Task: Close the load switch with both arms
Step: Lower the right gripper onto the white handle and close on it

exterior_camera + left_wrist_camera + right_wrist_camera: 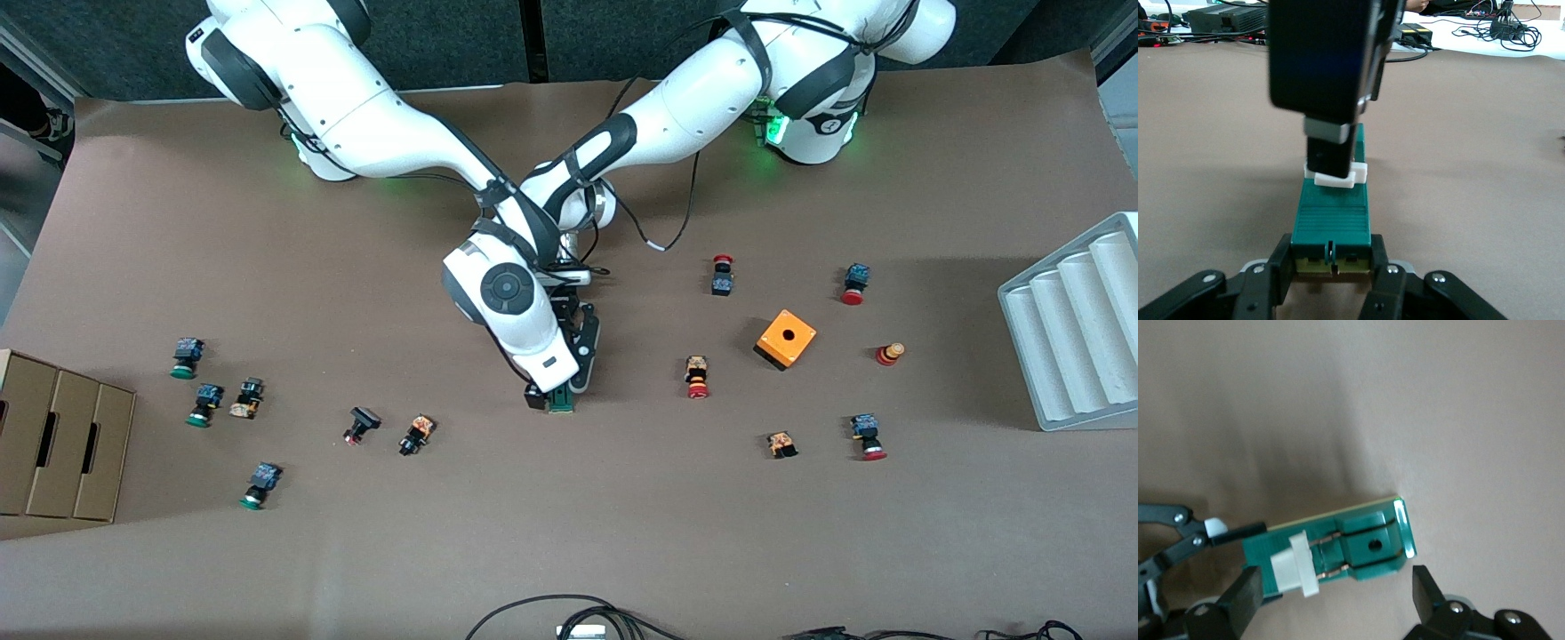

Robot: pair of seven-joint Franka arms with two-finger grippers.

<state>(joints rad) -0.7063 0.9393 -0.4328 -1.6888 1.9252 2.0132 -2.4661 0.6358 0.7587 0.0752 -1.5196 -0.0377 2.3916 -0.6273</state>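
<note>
Your left gripper is clamped on the switch, flat on the bench well off the orange box. Right gripper spread wide, straddling it, fingers apart from it.

load switch mid-table, between both arms' fingers

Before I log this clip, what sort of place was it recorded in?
Most likely a robotics lab bench set up for electrical-part handling. Two white arms work over a brown paper-covered table strewn with push buttons, an orange box and a green load switch. Cables and electronics lie past the table edge.
</note>
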